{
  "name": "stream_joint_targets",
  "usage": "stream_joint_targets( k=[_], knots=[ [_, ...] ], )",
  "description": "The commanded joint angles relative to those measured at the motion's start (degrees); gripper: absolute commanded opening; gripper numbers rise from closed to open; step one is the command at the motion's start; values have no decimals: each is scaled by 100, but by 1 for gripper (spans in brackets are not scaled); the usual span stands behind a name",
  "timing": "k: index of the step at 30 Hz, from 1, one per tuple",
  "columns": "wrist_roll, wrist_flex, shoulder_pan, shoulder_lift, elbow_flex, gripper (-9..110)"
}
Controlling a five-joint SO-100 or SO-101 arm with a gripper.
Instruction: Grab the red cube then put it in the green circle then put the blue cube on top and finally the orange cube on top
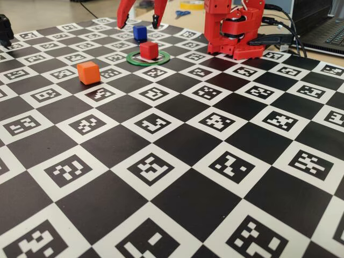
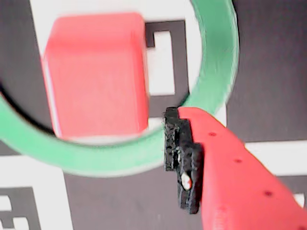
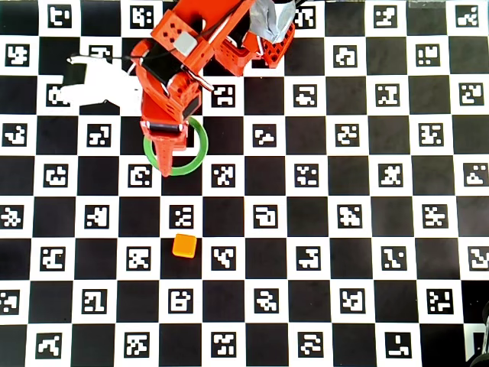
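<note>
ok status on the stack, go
Gripper open, empty, raised above the red cube. Red cube sits inside the green circle. Orange cube untouched, off to the left in the fixed view. Nothing blocking.

1. Small red plastic cube (image 1: 149, 50) fills thin green ring (image 1: 148, 58), upper centre of fixed view.
2. Dark blue plastic cube (image 1: 140, 33) just behind ring.
3. Bright orange plastic cube (image 1: 88, 72) stands apart, left; board around it bare.

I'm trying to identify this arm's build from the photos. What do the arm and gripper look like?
The arm is red printed plastic in blocky segments, with black cables trailing from its base. The gripper has two tapered red fingers; one carries a rough black pad, and small round holes dot its shell.
</note>
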Motion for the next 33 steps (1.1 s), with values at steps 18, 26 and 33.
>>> stream_joint_targets(
  k=[18, 26, 33],
  knots=[
    [-1767, -686, 1731, -817, -1354, 46],
    [-2320, -554, 2355, -1178, -1986, 45],
    [-2303, 334, 2830, -1354, -2716, 45]
  ],
)
